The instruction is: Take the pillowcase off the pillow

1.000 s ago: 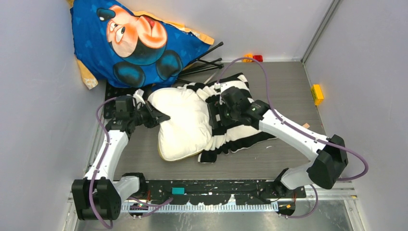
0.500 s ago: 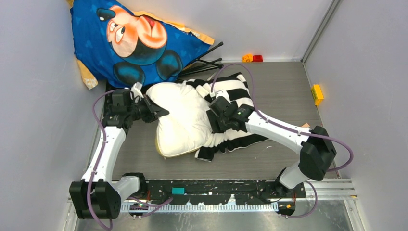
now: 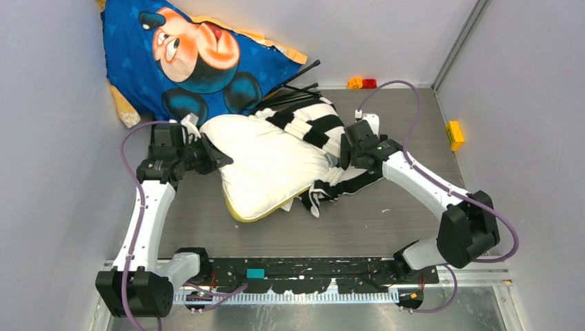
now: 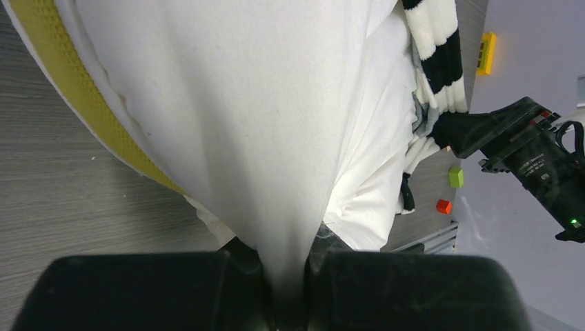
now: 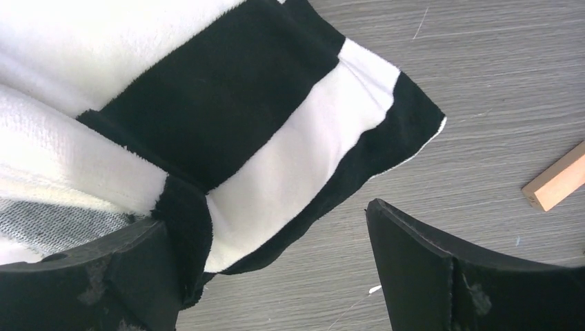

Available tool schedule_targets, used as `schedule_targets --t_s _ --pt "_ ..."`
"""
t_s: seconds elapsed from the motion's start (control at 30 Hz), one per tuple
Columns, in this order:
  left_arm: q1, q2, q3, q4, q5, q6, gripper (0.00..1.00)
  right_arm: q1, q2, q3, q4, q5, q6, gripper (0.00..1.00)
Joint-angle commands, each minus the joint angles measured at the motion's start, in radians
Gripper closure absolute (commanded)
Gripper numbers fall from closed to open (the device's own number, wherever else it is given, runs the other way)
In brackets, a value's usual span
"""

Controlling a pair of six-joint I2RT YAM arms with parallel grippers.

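on the grey wood-grain desk [image 3: 414, 227], a blue mickey mouse cushion [image 3: 200, 62] leans in the far left corner, with thin black rods [image 3: 293, 86] lying beside it. just in front of it lies the pillow [image 3: 265, 162], left of centre, plump and white, its yellow edge showing along the near side. the pillowcase [image 3: 317, 127], in broad black and cream stripes, is bunched over the pillow's far right end and trails down onto the desk at the pillow's right side, most of the pillow bare.

the left gripper [image 3: 217, 155] sits at the pillow's left corner; the left wrist view shows the left gripper [image 4: 286, 269] clamped on a pinch of the white pillow [image 4: 227, 117] fabric. the right gripper [image 3: 345, 148] is at the right edge of the striped heap, and in its wrist view the right gripper [image 5: 269, 227] has its jaws spread wide, the pillowcase [image 5: 276, 138] bunched against one finger and lying partly across the gap, the other finger apart from it over bare desk.

a yellow block [image 3: 454, 134] lies near the right wall, small orange and red blocks [image 3: 362, 83] by the back wall, and a wooden block [image 5: 555, 178] shows near the right gripper.
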Motion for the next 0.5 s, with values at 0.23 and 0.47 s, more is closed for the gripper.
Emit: schedule_targets --t_s 0.23,0.47 --pt "0.024 -0.035 -0.072 0.176 0.067 0.013 1.00 -0.028 -0.237 -0.006 0.045 0.045 0.065 0.06" --pt "0.021 -0.028 -0.094 0.127 0.053 0.116 1.00 -0.028 -0.254 0.107 0.030 -0.150 0.053 0.01"
